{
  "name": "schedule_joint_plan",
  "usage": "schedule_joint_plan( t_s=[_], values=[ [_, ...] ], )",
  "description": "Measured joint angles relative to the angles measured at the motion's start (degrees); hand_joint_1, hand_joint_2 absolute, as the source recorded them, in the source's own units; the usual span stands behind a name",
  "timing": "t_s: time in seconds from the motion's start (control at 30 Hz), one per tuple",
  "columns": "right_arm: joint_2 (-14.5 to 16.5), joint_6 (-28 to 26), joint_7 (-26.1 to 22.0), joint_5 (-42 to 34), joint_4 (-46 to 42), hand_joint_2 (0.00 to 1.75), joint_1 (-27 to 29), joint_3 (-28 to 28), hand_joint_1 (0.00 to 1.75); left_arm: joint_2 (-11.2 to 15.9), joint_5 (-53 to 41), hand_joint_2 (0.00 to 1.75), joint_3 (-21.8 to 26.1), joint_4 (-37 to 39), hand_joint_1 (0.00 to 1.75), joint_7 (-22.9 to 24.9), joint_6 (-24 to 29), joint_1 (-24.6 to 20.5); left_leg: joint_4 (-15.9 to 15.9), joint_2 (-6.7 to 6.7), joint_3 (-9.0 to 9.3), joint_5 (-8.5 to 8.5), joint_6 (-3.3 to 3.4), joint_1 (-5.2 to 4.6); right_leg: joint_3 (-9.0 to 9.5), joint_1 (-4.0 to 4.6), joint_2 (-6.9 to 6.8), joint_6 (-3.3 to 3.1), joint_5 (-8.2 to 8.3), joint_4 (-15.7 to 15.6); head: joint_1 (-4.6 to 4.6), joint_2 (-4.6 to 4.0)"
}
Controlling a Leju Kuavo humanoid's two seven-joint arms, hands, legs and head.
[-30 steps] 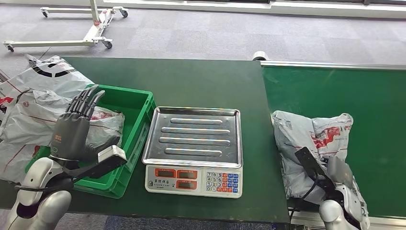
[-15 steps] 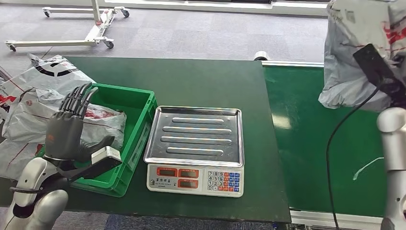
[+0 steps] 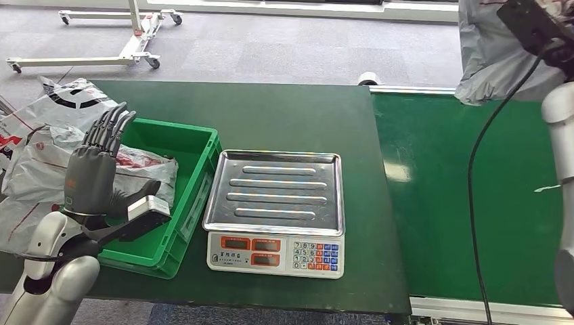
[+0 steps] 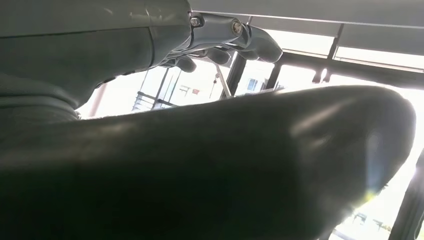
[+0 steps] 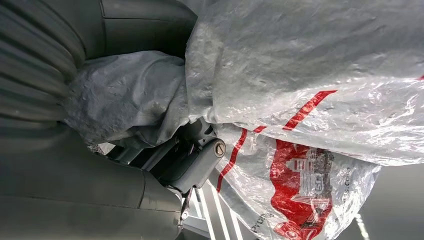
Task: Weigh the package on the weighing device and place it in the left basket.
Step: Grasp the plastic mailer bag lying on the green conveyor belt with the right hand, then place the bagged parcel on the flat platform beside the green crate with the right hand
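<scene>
The package (image 3: 494, 61) was gripped by the right hand (image 5: 100, 75), high beyond the scale (image 3: 274, 210), unweighed; the left hand (image 3: 91, 179) was held open.

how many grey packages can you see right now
At least 4: one package held up by the right hand, one in the green basket, two piled left of it; others may be hidden.

Bright even light, left wrist perhaps backlit

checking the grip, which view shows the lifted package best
The right wrist view: the grey package with red print fills it, bunched against the right robot hand. The head view catches a corner of it. The left wrist view faces elsewhere.
</scene>
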Motion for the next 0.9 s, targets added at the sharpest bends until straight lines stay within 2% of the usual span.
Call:
schedule_joint_plan(
  t_s=[0.17, 0.3, 0.47, 0.73, 0.9],
  values=[
    [5.0, 1.5, -0.9, 3.3, 4.7, 1.75, -3.2, 5.0, 1.75, -0.3, -0.1, 0.00, -1.2, 1.6, 0.00, -0.6, 0.0, -1.9, 0.0, 0.15, 0.00, 0.04, 0.00, 0.04, -0.05, 0.02, 0.11, -0.08, 0.06, 0.0, 0.01, 0.00],
    [11.8, 3.6, -0.4, 3.4, 8.6, 1.75, -5.6, 9.1, 1.75, -0.9, -0.2, 0.00, -2.9, 3.5, 0.00, -0.6, -0.1, -4.8, 0.0, 0.33, 0.02, 0.08, -0.08, 0.06, -0.16, 0.14, 0.30, -0.17, 0.12, 0.1, -0.01, 0.00],
    [20.1, 4.6, -1.5, 1.7, 11.8, 1.75, -6.8, 11.5, 1.75, -1.8, 0.0, 0.00, -5.1, 6.0, 0.00, -0.6, -0.1, -7.2, 0.0, 0.29, -0.04, 0.16, -0.20, 0.13, -0.25, 0.25, 0.27, -0.25, 0.15, 0.1, -0.02, 0.00],
    [27.1, 4.5, -2.7, 2.1, 13.8, 1.75, -6.2, 13.3, 1.75, -3.2, -0.5, 0.00, -7.1, 8.0, 0.00, -0.5, 0.0, -8.2, 0.0, 0.27, -0.15, 0.16, -0.22, 0.23, -0.35, 0.22, 0.23, -0.29, 0.16, 0.1, -0.01, 0.00],
    [29.5, 4.5, -2.6, 2.2, 14.4, 1.75, -6.0, 14.1, 1.75, -3.9, -0.9, 0.00, -8.0, 8.9, 0.00, -0.4, 0.0, -8.5, 0.0, 0.10, -0.22, 0.18, -0.23, 0.23, -0.35, 0.29, 0.07, -0.30, 0.15, 0.1, -0.01, 0.00]
  ],
)
